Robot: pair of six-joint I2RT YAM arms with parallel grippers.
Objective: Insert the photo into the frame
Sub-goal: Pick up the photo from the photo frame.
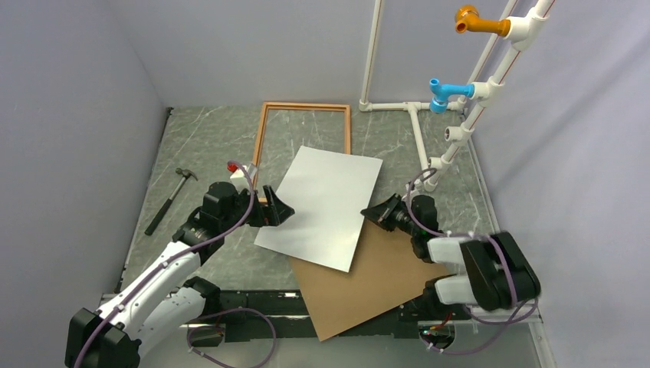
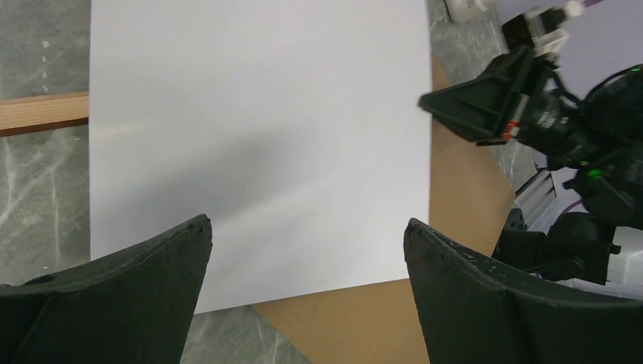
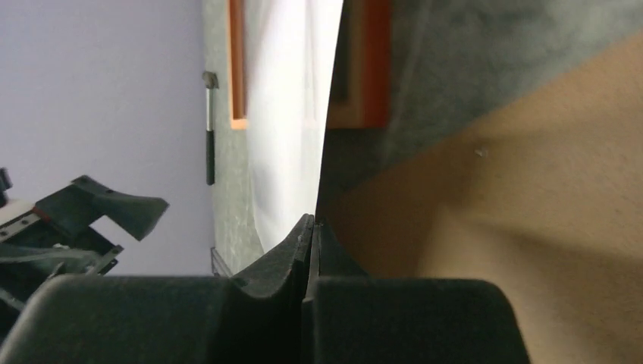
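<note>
Right wrist: photo [image 3: 290, 129] edge between jaws

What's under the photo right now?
The photo, white side up, lies over the near rail of the frame and the far corner of the brown backing board. The right tool pinches its right edge. Hidden: its printed face and most of that rail.

Objects shown: one photo [image 1: 326, 203], one wooden frame [image 1: 306, 105], one brown backing board [image 1: 368, 284], one hammer [image 1: 165, 205], one white pipe rack [image 1: 373, 54] carrying two coloured pegs (one orange peg [image 1: 481, 23], one blue peg [image 1: 451, 92]), and two grippers, the left gripper [image 1: 280, 208] and the right gripper [image 1: 374, 211], at one table [image 1: 207, 146].
</note>
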